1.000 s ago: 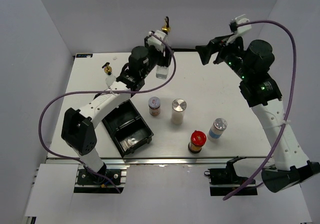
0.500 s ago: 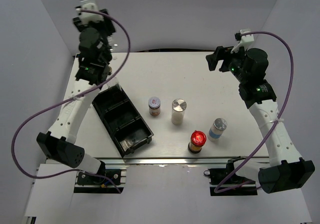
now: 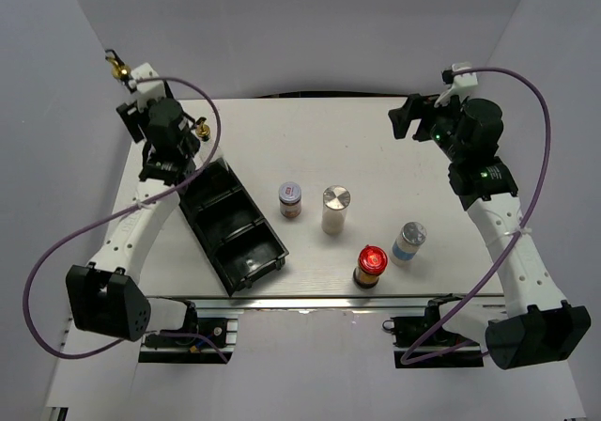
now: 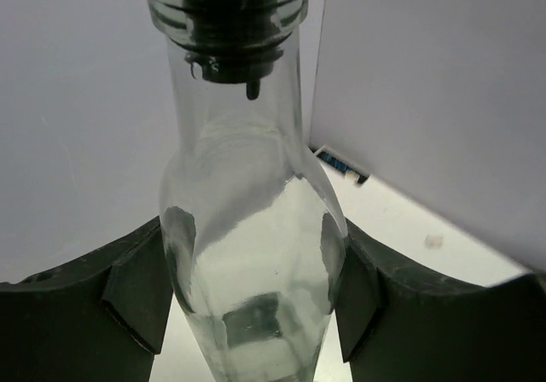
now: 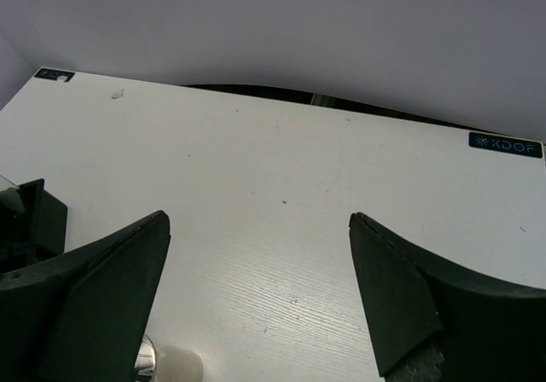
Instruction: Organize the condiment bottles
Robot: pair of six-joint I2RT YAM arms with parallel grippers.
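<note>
As we swung left hand [image 4: 252, 301], clamped on tall glass bottle [image 4: 252, 220], from 12 to 10 o'clock, twin bottle [image 3: 200, 130] came near | pairing likely | right hand [image 5: 256, 288] gaped empty.

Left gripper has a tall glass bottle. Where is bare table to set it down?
For the tall bottle, the far middle of the table is bare, bordered by the black tray, the purple-lid jar and the right gripper. Crowded: near centre around the silver-lid jar and red-lid jar, and the far-left corner beside the other pourer bottle.
</note>
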